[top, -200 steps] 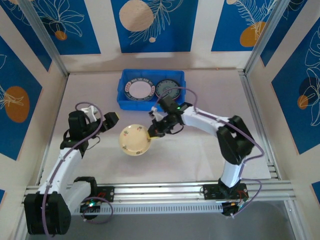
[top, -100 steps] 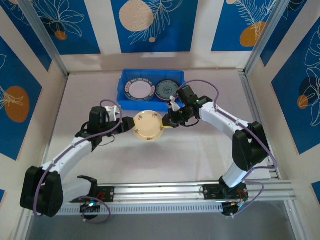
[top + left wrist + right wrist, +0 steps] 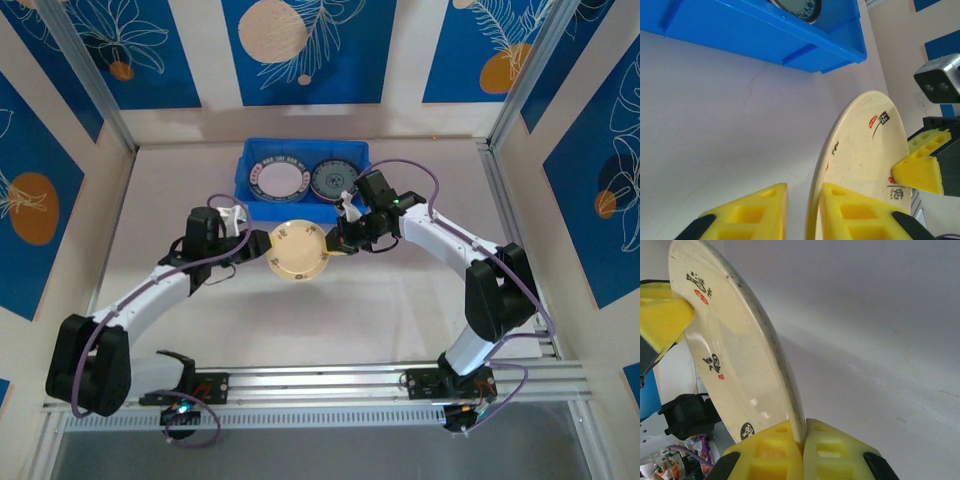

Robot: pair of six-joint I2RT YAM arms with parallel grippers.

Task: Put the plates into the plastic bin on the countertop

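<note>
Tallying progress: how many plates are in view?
3. Cream plate in the right claw, before the blue bin; white dark-rimmed plate in the bin's left half; dark patterned plate in its right half. More may lie stacked beneath.

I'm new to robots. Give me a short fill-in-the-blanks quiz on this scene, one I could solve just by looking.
1. The right gripper is shut on the cream plate's ___.
2. The left gripper, straddling the same plate's opposite edge, has ___ fingers.
3. In the top view, inside the blue plastic bin, the white dark-rimmed plate lies to the ___ of the dark teal plate.

Missing words: rim; yellow; left.
</note>
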